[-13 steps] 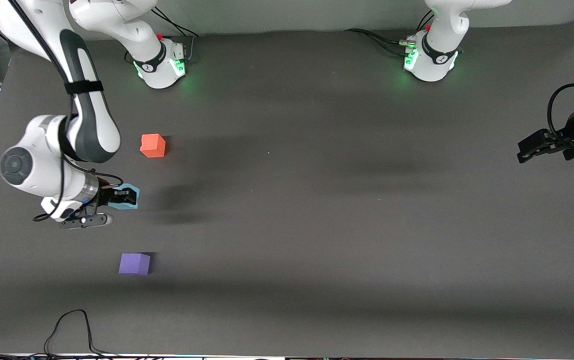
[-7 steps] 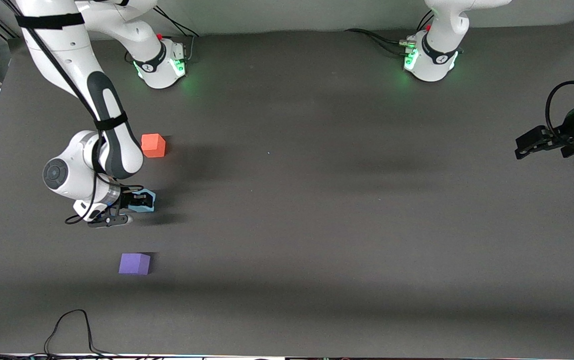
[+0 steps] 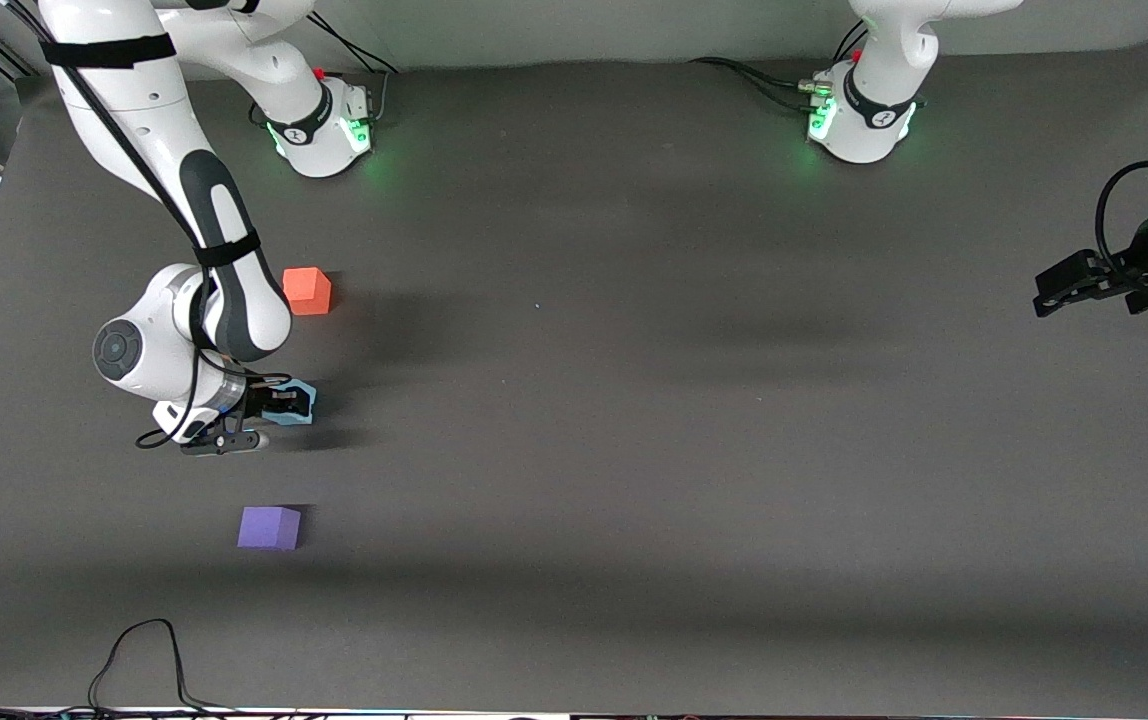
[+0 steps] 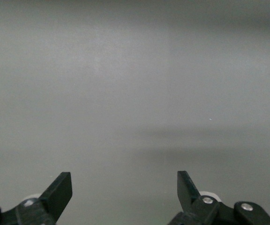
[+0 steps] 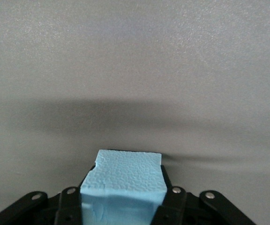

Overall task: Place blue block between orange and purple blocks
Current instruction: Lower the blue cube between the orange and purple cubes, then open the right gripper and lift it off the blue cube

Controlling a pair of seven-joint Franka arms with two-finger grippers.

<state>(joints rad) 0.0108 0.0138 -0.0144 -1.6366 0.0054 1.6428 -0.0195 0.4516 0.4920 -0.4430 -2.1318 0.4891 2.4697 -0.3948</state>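
Right pincer (image 3: 286,403) grips blue block (image 5: 123,183); left pincer (image 4: 124,193) open

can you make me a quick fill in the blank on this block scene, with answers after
1. The right end effector is shut on the ____ block.
2. The left end effector is ____ and holds nothing.
3. The orange block lies ____ from the front camera than the purple block.

Answers: blue; open; farther

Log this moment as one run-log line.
right gripper: shut on blue block, between orange block and purple block | left gripper: open, waiting
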